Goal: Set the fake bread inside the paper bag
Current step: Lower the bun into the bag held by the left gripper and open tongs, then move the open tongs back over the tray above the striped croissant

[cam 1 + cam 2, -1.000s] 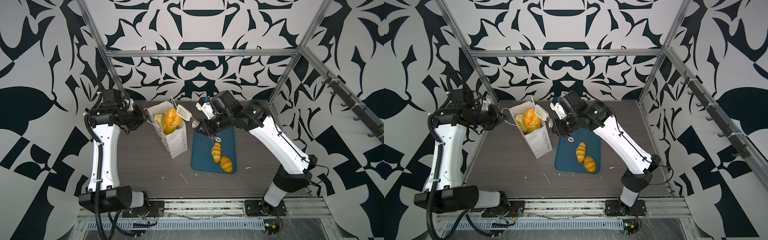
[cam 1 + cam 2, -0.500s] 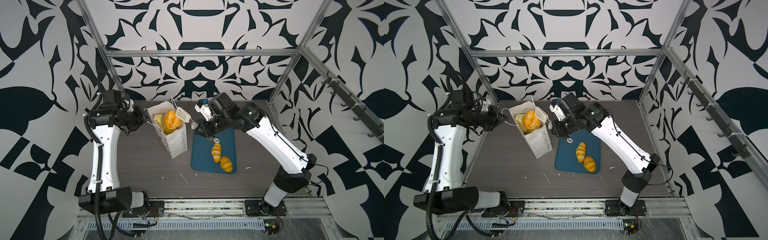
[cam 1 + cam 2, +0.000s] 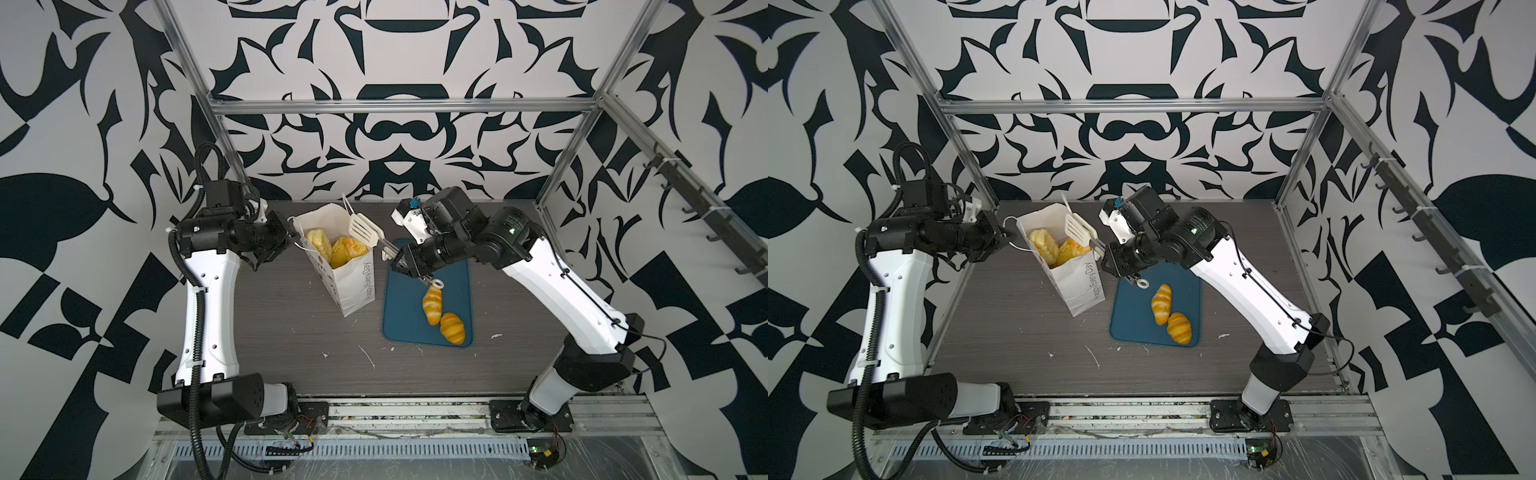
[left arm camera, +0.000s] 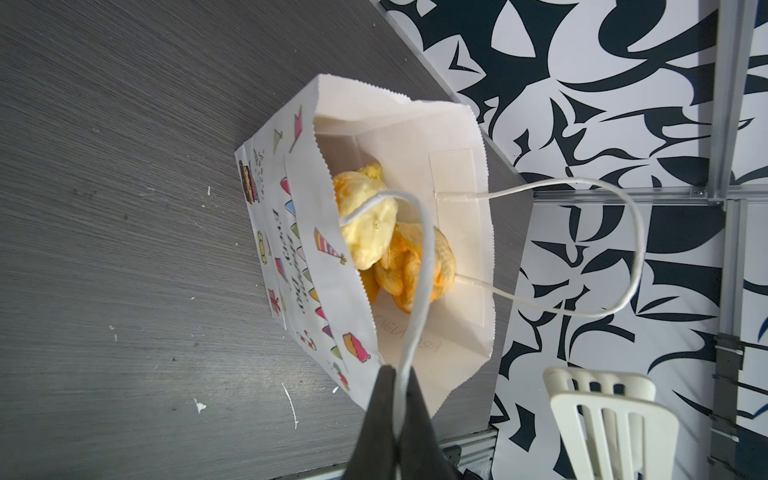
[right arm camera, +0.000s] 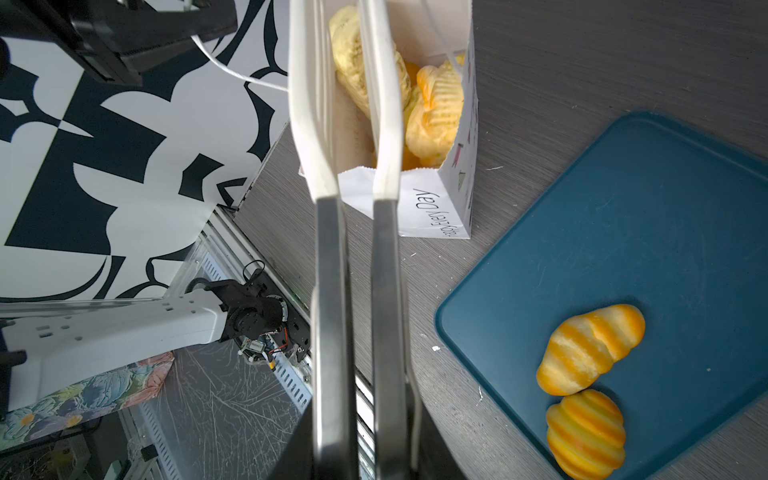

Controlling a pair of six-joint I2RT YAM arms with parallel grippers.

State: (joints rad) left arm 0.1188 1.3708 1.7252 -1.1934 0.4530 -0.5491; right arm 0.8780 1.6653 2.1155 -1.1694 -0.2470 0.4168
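Top views: paper bag (image 3: 353,282) upright, several fake bread pcs (image 3: 338,249) inside; two croissants (image 3: 432,305) sit on tray (image 3: 415,332); right gripper (image 3: 401,266) clamps tongs (image 3: 365,228). Left wrist: left gripper (image 4: 399,372) pinches bag's cord handle (image 4: 419,291). Right wrist: tong tips empty by bag mouth, so prob. two pcs to go.

The paper bag (image 3: 1086,286) stands open near the table's (image 3: 1017,332) far edge, with fake bread (image 3: 1054,247) showing in its mouth. The left gripper (image 3: 1002,241) pinches the bag's cord handle (image 3: 1019,248) on the side toward the table's left edge. The right gripper (image 3: 1109,259) clamps white tongs (image 3: 1077,228), whose slotted heads hang over the bag's mouth. Just beside the bag, nearer the table's middle, lies a teal tray (image 3: 1133,328) bearing two croissants (image 3: 1161,303) that touch end to end.
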